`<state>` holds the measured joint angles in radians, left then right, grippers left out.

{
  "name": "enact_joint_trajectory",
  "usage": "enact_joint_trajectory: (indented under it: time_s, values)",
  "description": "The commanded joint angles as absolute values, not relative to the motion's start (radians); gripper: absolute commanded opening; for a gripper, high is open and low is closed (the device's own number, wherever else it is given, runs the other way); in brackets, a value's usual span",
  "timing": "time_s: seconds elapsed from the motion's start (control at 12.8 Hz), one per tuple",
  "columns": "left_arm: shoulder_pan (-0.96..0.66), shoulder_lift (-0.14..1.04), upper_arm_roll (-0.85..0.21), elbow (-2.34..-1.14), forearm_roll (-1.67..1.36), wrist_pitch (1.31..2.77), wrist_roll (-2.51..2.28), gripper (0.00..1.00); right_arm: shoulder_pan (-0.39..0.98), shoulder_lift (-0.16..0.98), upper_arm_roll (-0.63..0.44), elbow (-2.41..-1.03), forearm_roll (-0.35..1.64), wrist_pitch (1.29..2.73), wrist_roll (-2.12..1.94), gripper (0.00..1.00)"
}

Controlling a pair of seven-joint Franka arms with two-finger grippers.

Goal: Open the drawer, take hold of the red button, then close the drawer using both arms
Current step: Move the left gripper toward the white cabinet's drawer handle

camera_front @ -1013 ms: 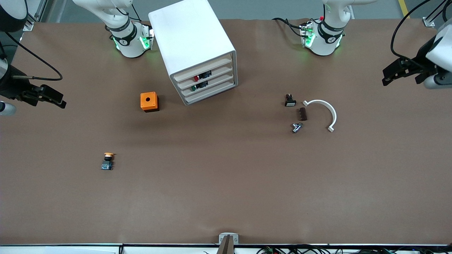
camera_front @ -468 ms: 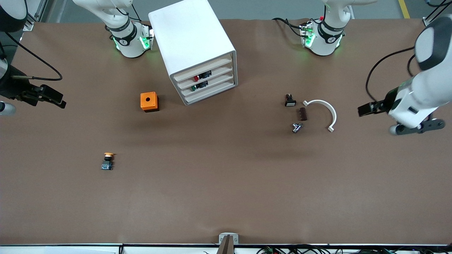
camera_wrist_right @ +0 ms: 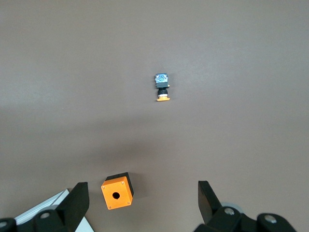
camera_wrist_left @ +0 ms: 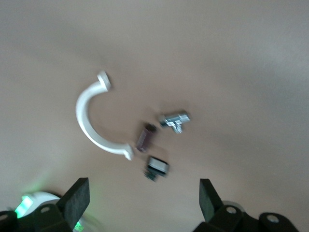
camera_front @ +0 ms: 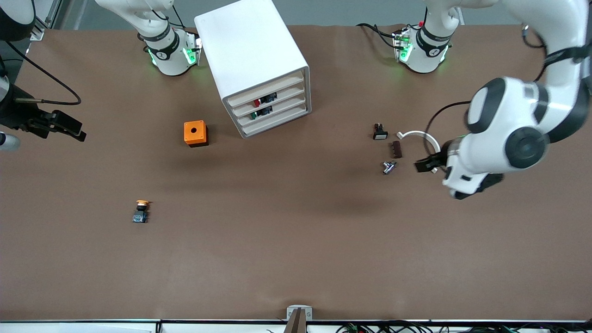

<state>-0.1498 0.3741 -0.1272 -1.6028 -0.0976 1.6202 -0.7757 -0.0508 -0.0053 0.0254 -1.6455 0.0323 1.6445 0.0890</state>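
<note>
Right, clock positions are read on the front view, 12 at the robots' bases.

- Table (camera_front: 296,259): brown top.
- Left arm (camera_front: 513,134): reaches in from the 3 o'clock edge, elbow high.
- Right arm (camera_front: 9,111): waits at the 9 o'clock edge.
- Cabinet (camera_front: 249,55): white box at 12, standing skewed, with its four slotted fronts facing about 5 o'clock.
- Drawer (camera_front: 290,93): second from the top, pushed fully in, flush with the other three.
- Left gripper (camera_front: 424,164): jaws wide apart, nothing between them, in the air over the bracket's lower end.
- Right gripper (camera_front: 73,129): jaws spread wide too, empty, over bare table at 9; its wrist view looks down on the orange box and the yellow-capped button.
- Orange box (camera_front: 195,133): square, with a round hole on top, at 7 o'clock of the cabinet, close by.
- Bracket (camera_front: 422,137): white half-ring at 3 o'clock.
- Button (camera_front: 257,102): red cap, seen through the slot of that shut drawer.
- Green-capped button (camera_front: 254,115): in the drawer just below.
- Yellow-capped button (camera_front: 141,212): alone at 8 o'clock, on its side.
- Black switch (camera_front: 379,132), brown block (camera_front: 396,149) and metal fitting (camera_front: 388,167): strung 12 to 6 beside the bracket, each apart from the next.
</note>
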Motion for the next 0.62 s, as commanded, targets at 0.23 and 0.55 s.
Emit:
enact_joint_trajectory:
  time_s: [0.23, 0.55]
  values:
    - [-0.284, 0.613, -0.124, -1.461, -0.221, 1.612, -1.255, 1.00, -0.069, -0.034, 0.040, -1.661, 0.046, 1.638, 0.078, 1.00]
    - [-0.371, 0.686, -0.124, -1.431, -0.398, 1.612, -1.642, 1.00, -0.071, -0.037, 0.040, -1.663, 0.044, 1.634, 0.078, 1.00]
